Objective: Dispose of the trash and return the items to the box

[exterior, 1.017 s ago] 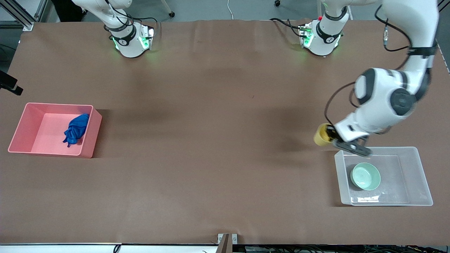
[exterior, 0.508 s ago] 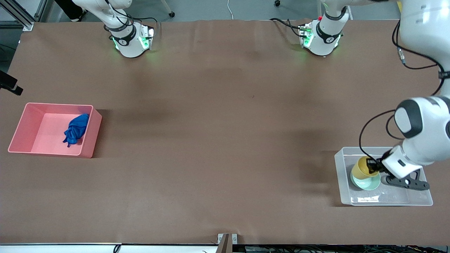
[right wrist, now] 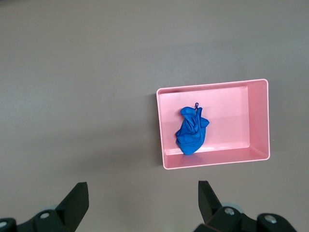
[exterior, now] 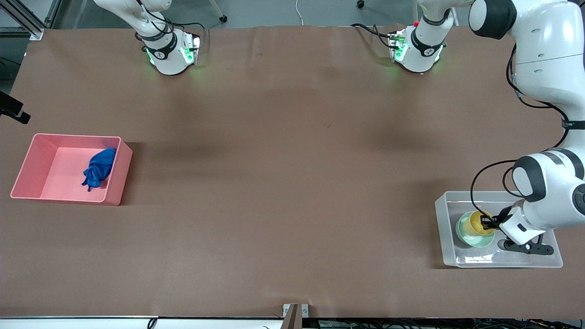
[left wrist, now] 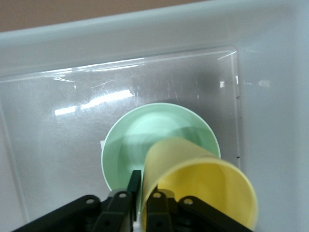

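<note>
Two bins sit on the brown worktop (exterior: 283, 183), one at each end. At the right arm's end, the pink bin (exterior: 27, 167) holds the bright blue cloth wad (exterior: 98, 169), which lies against the wall toward the table's middle. The right wrist view shows this bin from high above, with the right gripper (right wrist: 142, 203) spread wide and empty over bare tabletop; the front view shows only that arm's base, near the worktop's edge farthest from the front camera, and a black tip of its gripper at the picture's left edge.

At the left arm's end, near the corner closest to the front camera, the clear plastic bin (exterior: 544, 262) holds the mint-green bowl (exterior: 464, 230). The yellow cup (exterior: 477, 221) rests tilted in the bowl. The left gripper (exterior: 490, 222) reaches down into this bin. The left wrist view alone shows its fingers (left wrist: 133, 186) pinching the cup's rim, one inside and one outside, and a white mark on the bin's floor peeking from under the bowl.

The worktop is a plain brown covering with faint creases. Grey floor and cables show past its edge by the arms' bases.
</note>
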`<state>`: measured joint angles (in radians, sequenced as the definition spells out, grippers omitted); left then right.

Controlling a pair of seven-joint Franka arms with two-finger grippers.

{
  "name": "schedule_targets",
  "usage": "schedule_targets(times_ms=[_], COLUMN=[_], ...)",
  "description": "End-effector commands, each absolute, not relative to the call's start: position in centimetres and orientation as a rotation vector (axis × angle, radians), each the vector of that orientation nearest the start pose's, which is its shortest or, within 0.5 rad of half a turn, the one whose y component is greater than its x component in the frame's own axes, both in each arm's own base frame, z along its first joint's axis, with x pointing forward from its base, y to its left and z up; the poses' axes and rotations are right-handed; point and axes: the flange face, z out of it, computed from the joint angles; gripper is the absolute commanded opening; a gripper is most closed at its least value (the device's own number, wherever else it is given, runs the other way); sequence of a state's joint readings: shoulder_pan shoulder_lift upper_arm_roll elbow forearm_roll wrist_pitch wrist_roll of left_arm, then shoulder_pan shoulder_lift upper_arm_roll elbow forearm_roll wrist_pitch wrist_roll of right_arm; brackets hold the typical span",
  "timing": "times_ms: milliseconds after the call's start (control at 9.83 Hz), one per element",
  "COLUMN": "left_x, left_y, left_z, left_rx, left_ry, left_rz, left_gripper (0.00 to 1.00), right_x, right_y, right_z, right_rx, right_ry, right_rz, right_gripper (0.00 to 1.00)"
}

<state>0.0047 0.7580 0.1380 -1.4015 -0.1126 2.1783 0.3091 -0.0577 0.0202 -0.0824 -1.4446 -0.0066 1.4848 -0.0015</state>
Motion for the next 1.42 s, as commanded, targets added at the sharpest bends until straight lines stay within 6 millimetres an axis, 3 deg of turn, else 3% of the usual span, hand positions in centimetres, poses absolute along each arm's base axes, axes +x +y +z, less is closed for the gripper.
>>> schedule_targets(times_ms=[0,203,305,610,915,1119,1322], left_x=[73.3,73.5,72.5,66.1,58.9,58.4,57.9], left_y=[8.2,7.5,7.1,3.5,-1.0,-2.4,-3.4], left_z=[26.2,33.2,37.6,46.0,53.1,58.5,62.5], left_rx=[-3.132,-3.125,-3.120,-3.149,-3.157,-3.157,-3.170], left_ry=[0.228,0.211,0.209,0.139,0.177,0.217,0.210], left_rz=[-0.058,-0.192,-0.261,-0.332,-0.241,-0.250,-0.101], left_gripper=[1.00,1.00,1.00,1.00,1.00,1.00,1.00], right_x=[54.3,54.3,54.3,54.3,54.3,54.3,54.3], right_y=[-7.7,-7.7,-7.7,-7.7,-7.8,-7.8,-7.9], right_z=[66.9,66.9,66.8,66.8,66.6,66.6,66.6], right_rx=[-3.149,-3.149,-3.149,-3.149,-3.149,-3.149,-3.149], right_ry=[0.208,0.208,0.208,0.208,0.208,0.210,0.210], right_rz=[-0.030,-0.030,-0.028,-0.027,-0.020,-0.020,-0.018], right_gripper=[1.00,1.00,1.00,1.00,1.00,1.00,1.00])
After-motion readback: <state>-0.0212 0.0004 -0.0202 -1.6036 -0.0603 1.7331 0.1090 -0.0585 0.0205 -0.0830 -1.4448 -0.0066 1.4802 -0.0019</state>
